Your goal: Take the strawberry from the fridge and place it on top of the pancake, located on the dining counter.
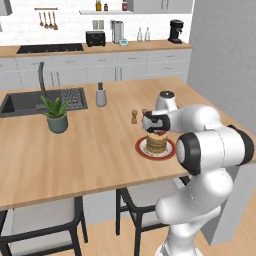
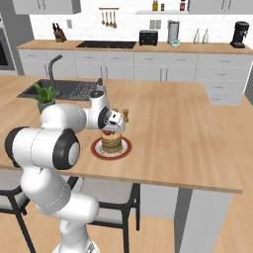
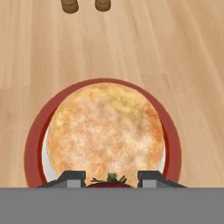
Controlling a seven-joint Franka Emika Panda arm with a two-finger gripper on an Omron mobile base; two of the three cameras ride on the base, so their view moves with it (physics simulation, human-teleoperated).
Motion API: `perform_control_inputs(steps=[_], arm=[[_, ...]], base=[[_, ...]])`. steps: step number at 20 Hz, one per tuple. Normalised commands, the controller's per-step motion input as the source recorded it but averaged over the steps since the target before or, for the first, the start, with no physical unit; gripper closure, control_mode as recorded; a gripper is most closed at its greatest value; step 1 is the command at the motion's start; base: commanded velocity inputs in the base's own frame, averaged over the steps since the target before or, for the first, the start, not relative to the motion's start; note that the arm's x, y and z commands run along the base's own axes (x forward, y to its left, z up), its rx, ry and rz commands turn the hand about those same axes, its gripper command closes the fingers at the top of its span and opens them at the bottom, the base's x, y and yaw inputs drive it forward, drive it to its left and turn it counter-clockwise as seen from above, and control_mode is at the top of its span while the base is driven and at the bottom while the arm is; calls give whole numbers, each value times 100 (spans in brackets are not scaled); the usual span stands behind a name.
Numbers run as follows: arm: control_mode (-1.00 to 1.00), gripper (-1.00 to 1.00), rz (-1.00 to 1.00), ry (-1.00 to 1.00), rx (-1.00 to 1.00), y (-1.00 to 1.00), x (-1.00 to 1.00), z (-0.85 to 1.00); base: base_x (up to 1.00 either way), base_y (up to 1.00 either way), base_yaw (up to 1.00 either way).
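Red against the golden stack, the strawberry (image 3: 108, 180) sat clamped between the fingers of our gripper (image 1: 159, 131), which we held directly above the pancake (image 1: 156, 143) on its red-rimmed plate (image 1: 140, 148), near the front edge of the dining counter (image 1: 95, 145). In the hand view the berry lay over the stack's near side rather than its middle, so we judged it best to shift slightly toward the centre and go down until the berry nearly touched the top. Then we would part the fingers slowly, so it settled without rolling off toward the two small wooden shakers (image 3: 86, 5) beyond the plate.
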Motion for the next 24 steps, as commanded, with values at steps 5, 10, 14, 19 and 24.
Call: perform_control_inputs(steps=[5,10,14,19,24], arm=[[-100,100,0,0,3,3,26,-14],[-100,100,0,0,2,0,16,-13],[-100,100,0,0,0,0,0,-24],[-100,-100,0,0,0,0,0,-17],[-100,-100,0,0,0,0,0,0]], base=[[0,0,0],[0,0,0],[0,0,0],[0,0,0],[0,0,0]])
